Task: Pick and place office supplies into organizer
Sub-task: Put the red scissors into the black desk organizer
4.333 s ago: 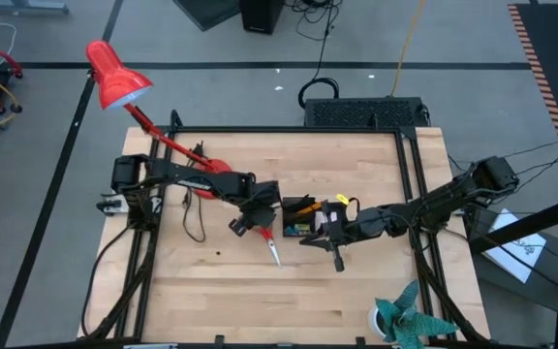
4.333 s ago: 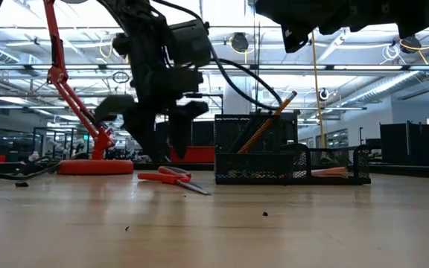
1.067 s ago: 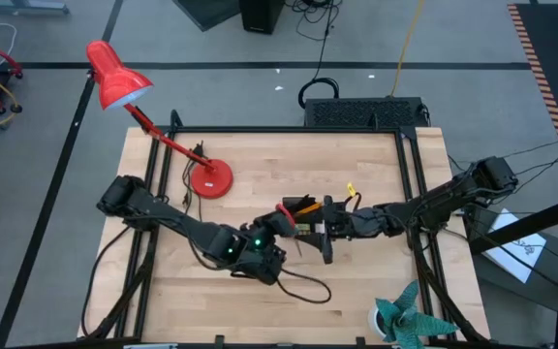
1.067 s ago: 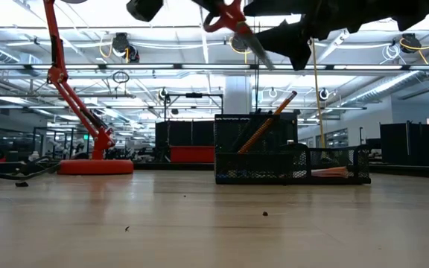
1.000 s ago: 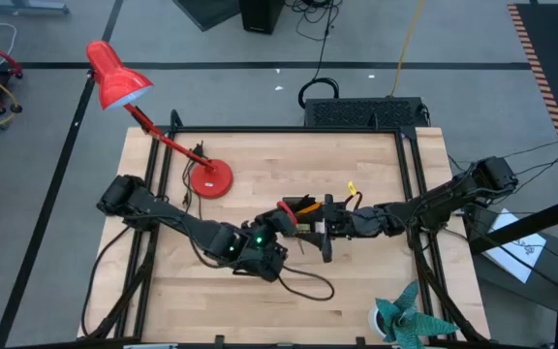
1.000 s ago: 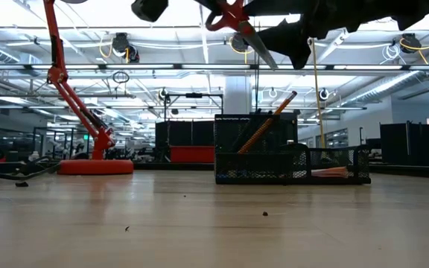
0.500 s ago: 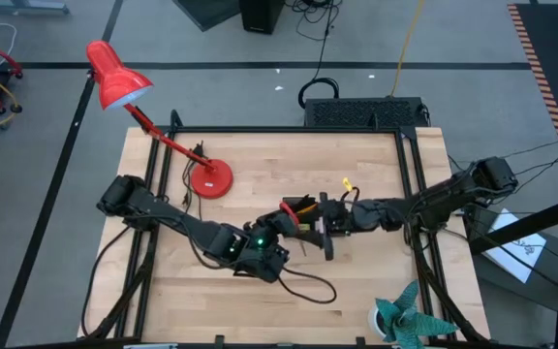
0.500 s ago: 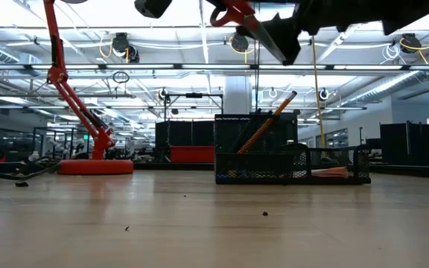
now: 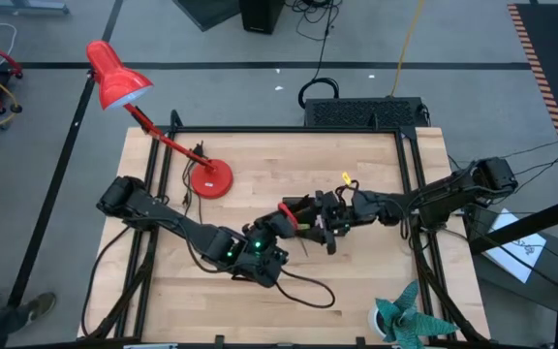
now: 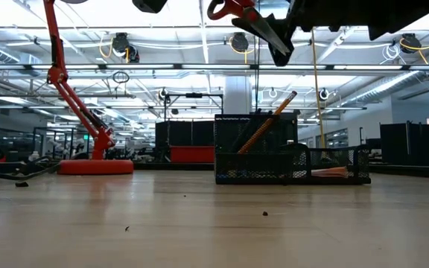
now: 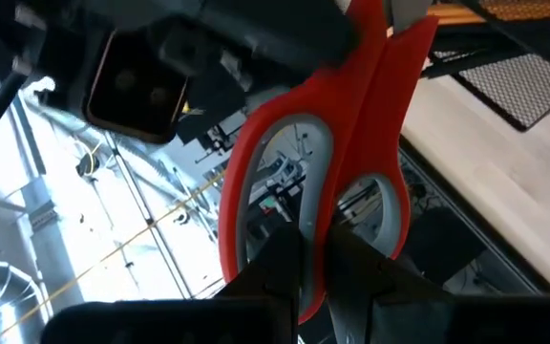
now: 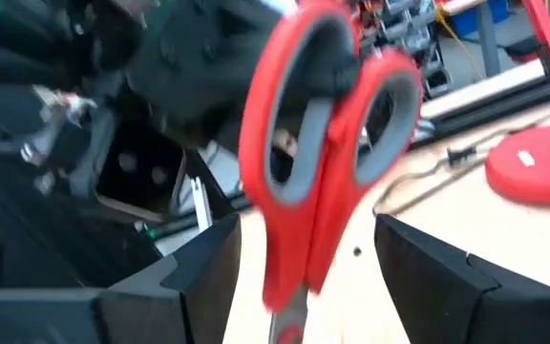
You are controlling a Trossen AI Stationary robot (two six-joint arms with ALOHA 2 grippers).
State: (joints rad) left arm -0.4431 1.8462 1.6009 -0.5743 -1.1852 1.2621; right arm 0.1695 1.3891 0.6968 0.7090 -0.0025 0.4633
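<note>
Red-handled scissors (image 10: 237, 13) hang in the air high above the black mesh organizer (image 10: 293, 160), handles up and blades slanting down. My left gripper (image 11: 313, 258) is shut on the handles; in the high view it (image 9: 281, 219) is at the table's middle. My right gripper (image 12: 304, 277) is open, its fingers standing on either side of the scissors' blade end (image 12: 285, 320) without touching; in the high view it (image 9: 329, 231) comes from the right. An orange pencil (image 10: 270, 119) leans in the organizer's tall cup, and a pink note pad (image 10: 330, 172) lies in its low tray. My left gripper holds the scissors by the middle of the handles (image 11: 313, 287), where the two loops meet. It pinches that strip between its two fingers (image 11: 280, 263), which seem to reach one into each loop. The fingers come nearly level from the table's near left. The scissors are lifted clear.
A red desk lamp stands with its base (image 9: 209, 179) at the far left and its head (image 9: 116, 79) beyond the table. A teal leafy object (image 9: 410, 320) sits at the near right corner. A black box with cables (image 9: 364, 111) lies behind the far edge. A cable (image 9: 303, 286) loops near the left arm.
My right gripper has swung a little toward the far edge and rolled about its own axis, coming closer around the scissors' blade end, and it has opened. My left gripper has closed on the scissors and lifted them off the table.
</note>
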